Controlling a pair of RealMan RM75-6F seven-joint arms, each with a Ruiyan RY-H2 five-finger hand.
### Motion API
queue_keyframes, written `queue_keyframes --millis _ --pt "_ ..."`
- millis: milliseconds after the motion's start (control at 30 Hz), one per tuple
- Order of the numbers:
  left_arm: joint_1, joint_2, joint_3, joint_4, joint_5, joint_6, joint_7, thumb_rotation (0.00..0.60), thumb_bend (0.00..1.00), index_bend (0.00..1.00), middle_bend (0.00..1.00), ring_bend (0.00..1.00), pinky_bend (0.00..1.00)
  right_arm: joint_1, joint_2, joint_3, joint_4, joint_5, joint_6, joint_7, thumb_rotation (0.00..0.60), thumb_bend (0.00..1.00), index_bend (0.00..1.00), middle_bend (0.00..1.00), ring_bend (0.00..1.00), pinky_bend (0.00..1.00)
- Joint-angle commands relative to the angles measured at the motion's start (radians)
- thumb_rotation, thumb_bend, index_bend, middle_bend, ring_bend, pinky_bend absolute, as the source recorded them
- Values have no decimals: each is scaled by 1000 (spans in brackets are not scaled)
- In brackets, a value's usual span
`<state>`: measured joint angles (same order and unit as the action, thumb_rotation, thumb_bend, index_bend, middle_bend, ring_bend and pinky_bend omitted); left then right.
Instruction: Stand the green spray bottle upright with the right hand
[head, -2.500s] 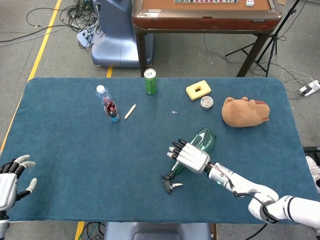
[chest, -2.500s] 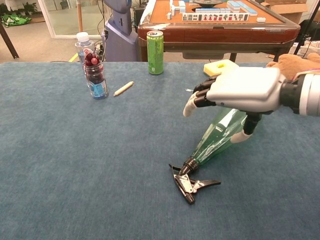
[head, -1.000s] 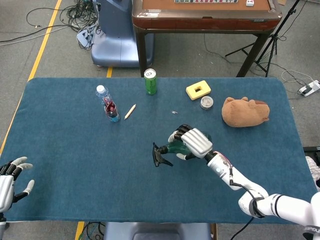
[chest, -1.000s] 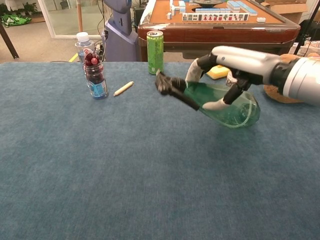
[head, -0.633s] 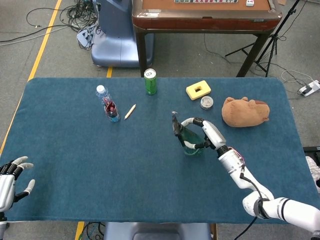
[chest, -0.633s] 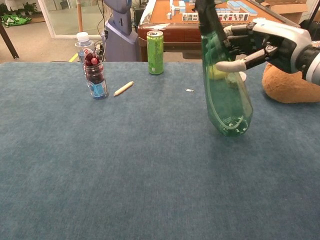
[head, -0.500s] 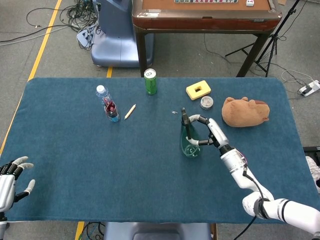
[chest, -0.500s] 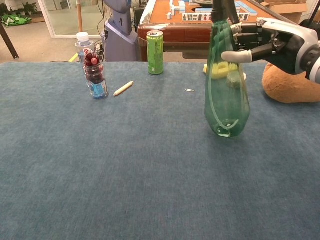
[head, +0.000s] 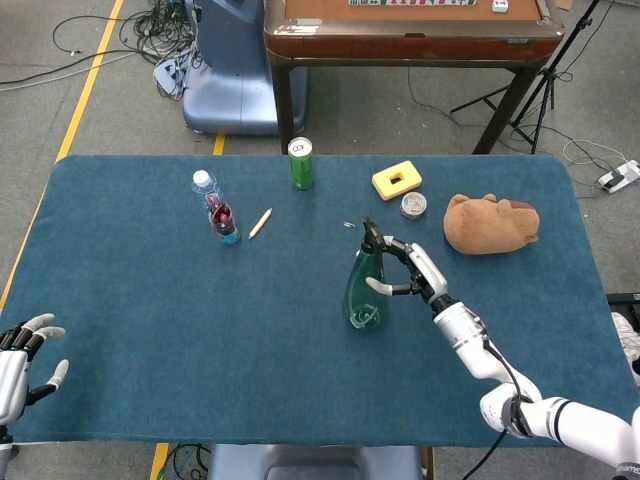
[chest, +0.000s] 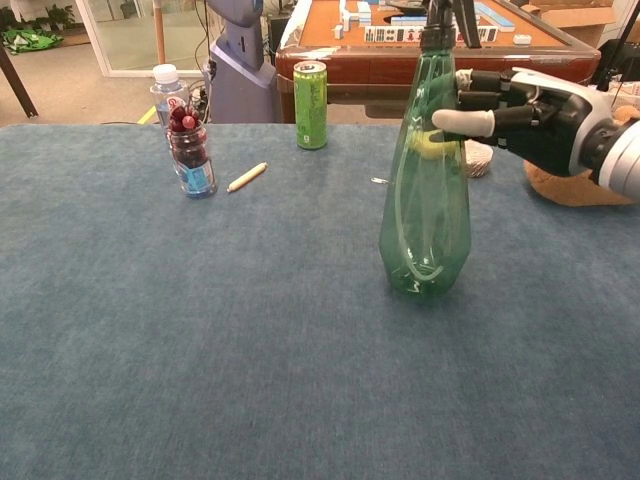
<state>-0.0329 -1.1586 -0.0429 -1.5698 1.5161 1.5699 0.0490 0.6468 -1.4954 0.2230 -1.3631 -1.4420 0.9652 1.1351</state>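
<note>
At the lower left corner of the head view the left hand (head: 18, 365) lies at the table (head: 150, 330) edge, fingers spread, holding nothing.

Near the middle of the frame the bottle (chest: 426, 180) is held nearly upright, not yet set down, its black spray head at the top of the chest view. The right hand (chest: 520, 105) reaches in from the right and wraps its upper body just below the neck: thumb across the front, the other fingers curled round the far side, clamped on it. The base appears near the cloth, though the pictures do not settle whether it touches yet.

So the main work looks nearly done: the bottle is almost vertical. What seems left is to set it down upright, let go and draw the hand clear without tipping it.

Farther back, in the upper part of the frame, stand a small bottle (head: 213, 207), a pencil (head: 260, 222), a can (head: 301, 163), a yellow block (head: 396, 180) and a plush toy (head: 490, 222), all well apart from the bottle.
</note>
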Motion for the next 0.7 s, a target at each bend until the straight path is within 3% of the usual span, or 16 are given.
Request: queue_keyframes --millis 33,300,467,700 --pt "-1 -2 1 3 0 -3 -1 600 333 362 230 212 238 5 -12 -32 38 -68 40 26 600 289 691 408 256 187" --pt "-6 -6 0 6 2 -10 -1 600 333 362 230 212 238 11 -48 -70 116 -146 126 25 600 285 691 392 256 187" --pt "-7 -6 -1 7 -1 -14 1 600 333 362 230 212 238 8 -62 -95 151 -161 156 24 600 148 666 376 239 184" --pt "-11 -9 0 4 1 -19 8 600 333 362 230 212 238 3 -61 -117 168 -171 187 32 600 1 513 310 179 148"
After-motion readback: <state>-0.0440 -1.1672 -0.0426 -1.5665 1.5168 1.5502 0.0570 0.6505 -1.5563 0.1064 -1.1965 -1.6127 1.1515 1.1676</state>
